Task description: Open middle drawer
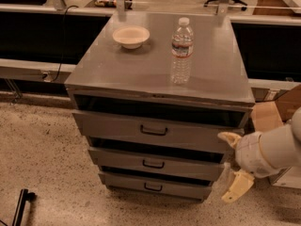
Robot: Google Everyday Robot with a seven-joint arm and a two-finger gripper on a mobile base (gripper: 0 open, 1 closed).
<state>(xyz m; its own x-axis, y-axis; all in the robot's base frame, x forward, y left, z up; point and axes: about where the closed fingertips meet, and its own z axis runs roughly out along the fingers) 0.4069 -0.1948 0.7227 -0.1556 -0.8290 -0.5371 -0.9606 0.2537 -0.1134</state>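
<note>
The grey cabinet (155,74) has three drawers. The middle drawer (188,166) is the low wide front second from the top, with a small black centre pull handle (153,164). A dark gap shows above its front. My gripper (233,163) is open and empty, at the right end of the middle drawer's front, close beside the cabinet's right front corner. One cream finger (229,138) is up by the top drawer's lower edge and the other (238,187) is down by the lowest drawer.
The taller top drawer (117,126) and the slim lowest drawer (122,181) frame the middle one. A water bottle (181,51) and a cream bowl (131,36) stand on the cabinet top. A cardboard box (277,109) is at the right, a black object (21,206) on the floor at the left.
</note>
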